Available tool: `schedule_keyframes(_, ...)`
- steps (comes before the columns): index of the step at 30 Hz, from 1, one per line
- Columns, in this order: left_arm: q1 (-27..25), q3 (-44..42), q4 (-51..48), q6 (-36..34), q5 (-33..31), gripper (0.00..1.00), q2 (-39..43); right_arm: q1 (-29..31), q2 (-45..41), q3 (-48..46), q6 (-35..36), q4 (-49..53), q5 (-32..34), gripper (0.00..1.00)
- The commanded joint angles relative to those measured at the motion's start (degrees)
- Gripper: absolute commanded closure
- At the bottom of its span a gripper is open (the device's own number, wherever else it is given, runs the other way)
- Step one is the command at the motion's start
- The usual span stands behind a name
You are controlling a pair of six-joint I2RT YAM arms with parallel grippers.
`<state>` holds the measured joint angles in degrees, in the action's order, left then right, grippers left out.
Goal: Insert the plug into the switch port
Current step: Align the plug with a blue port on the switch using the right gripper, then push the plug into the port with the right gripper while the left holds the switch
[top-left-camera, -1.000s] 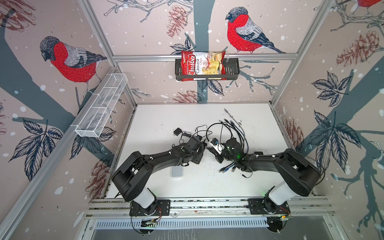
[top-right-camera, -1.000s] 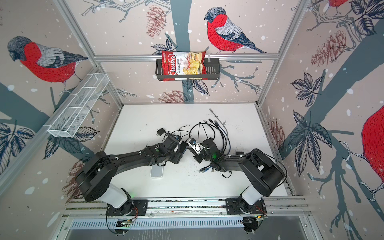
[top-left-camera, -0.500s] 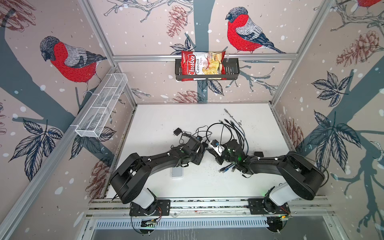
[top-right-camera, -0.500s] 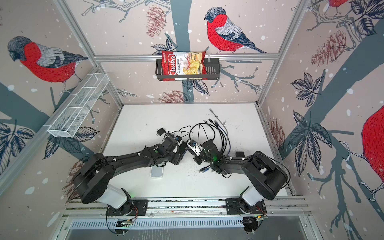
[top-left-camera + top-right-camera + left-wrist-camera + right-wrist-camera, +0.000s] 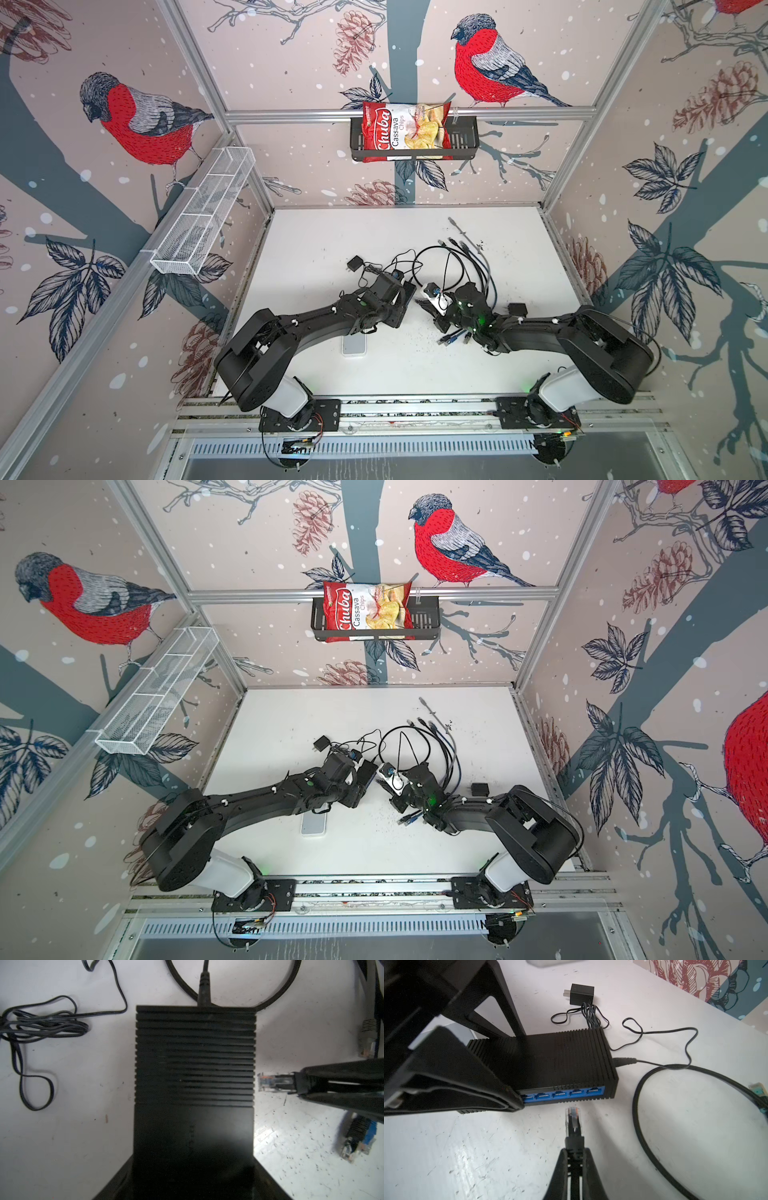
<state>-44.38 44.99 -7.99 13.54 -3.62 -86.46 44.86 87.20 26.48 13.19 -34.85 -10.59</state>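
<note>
The black ribbed network switch [image 5: 560, 1057] is held just above the white bench [image 5: 332, 232], near the middle. Its blue port face [image 5: 571, 1094] is turned to the right. The left gripper [image 5: 405, 297] reaches over it from the near-left with its fingers spread wide, one against each long side of the housing, pinching the switch between them. In the right wrist view the finger on the port side [image 5: 500, 1093] covers part of the end port, and four more ports show beside it.

The right gripper [image 5: 574, 1150] comes in from the right with its fingers pressed together on the black boot of a clear network plug [image 5: 572, 1114]. The plug points at the port face, roughly opposite the middle ports. It stops just short of them, with a strip of bench showing between. From the left wrist the same plug [image 5: 270, 1082] sits just beside the switch's edge.

A thin black cord [image 5: 625, 1061] enters the switch's far end. A black wall adapter [image 5: 581, 994] with bundled cord lies to the far left. A thick black cable [image 5: 641, 1105] loops on the right. Loose network cables [image 5: 367, 1043] lie beyond it. A white flat rectangular device [image 5: 354, 345] lies under the left arm.
</note>
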Motion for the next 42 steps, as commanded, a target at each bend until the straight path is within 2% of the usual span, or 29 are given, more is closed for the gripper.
schedule_keyframes(1,0.01,-0.25,2.32,-0.26,1.47,0.61,-0.01,0.14,0.23,0.58,-0.74,-2.75,-0.59,1.00)
schedule_keyframes(12,-0.27,-0.52,2.70,0.00,2.00,0.61,0.18,0.14,2.20,3.11,1.26,-1.21,-0.30,1.00)
schedule_keyframes(30,-0.27,0.00,2.19,-0.22,0.14,0.61,-0.38,0.67,0.16,0.90,2.01,0.58,0.26,1.00)
schedule_keyframes(42,-0.49,-0.08,2.45,-1.23,2.69,0.61,-1.08,0.66,1.73,2.92,2.62,-0.34,1.10,1.00)
